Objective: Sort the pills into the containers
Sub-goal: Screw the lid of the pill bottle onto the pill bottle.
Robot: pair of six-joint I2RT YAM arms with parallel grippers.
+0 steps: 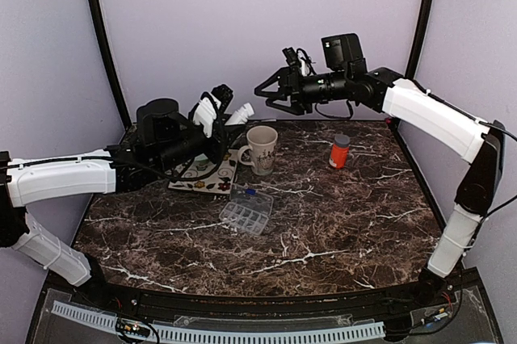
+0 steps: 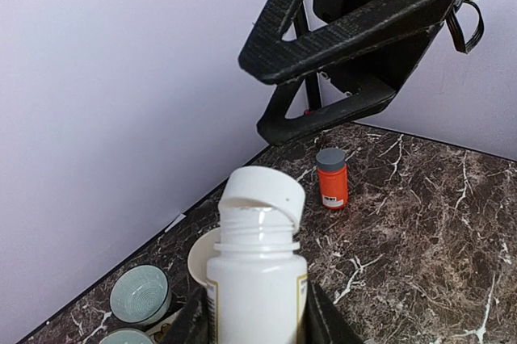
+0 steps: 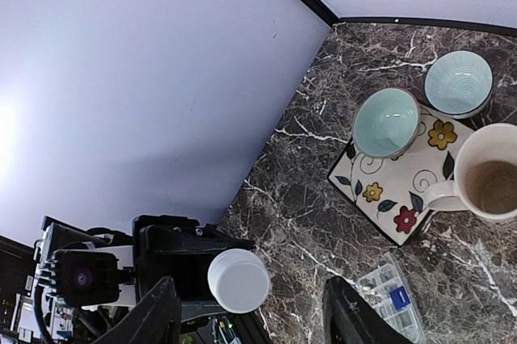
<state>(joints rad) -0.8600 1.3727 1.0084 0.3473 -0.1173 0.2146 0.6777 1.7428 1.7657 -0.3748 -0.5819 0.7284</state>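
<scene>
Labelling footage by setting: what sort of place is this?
Probably a lab robot test booth: plain lilac walls close round a marble-look table, the left arm and right arm stand at its near edge, and staged props include a pill organizer and white bottle.

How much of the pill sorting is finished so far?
Barely started. Done: one blue thing sits in the clear pill box. In hand: the left pincer grips the white bottle, its lid still on, while the right pincer hangs open near its top. Left: the other compartments look empty, and the orange bottle stands capped on the table.
</scene>
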